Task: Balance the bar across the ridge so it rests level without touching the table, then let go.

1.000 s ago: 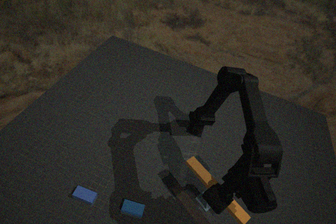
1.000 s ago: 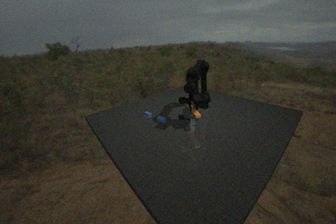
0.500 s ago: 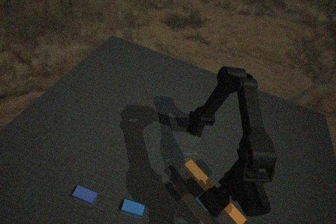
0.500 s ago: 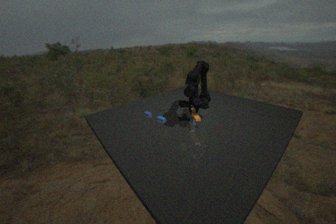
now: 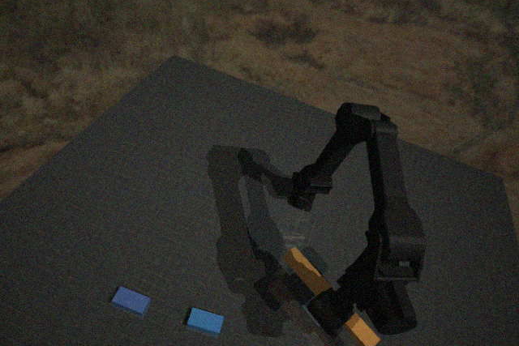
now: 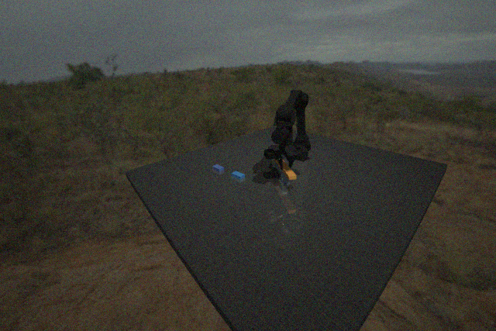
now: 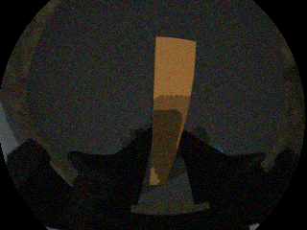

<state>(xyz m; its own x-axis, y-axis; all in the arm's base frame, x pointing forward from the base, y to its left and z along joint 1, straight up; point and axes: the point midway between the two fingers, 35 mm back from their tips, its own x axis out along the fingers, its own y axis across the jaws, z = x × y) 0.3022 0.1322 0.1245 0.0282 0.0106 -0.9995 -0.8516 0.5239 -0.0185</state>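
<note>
Orange flat bar (image 5: 306,271) clamped in black pincer (image 5: 331,304).

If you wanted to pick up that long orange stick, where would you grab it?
Around its middle, from straight above, pinching its two long sides. The orange bar is long and narrow, so a centre grip keeps both ends even. The gripper already holds it about there, with orange showing on either side.
</note>
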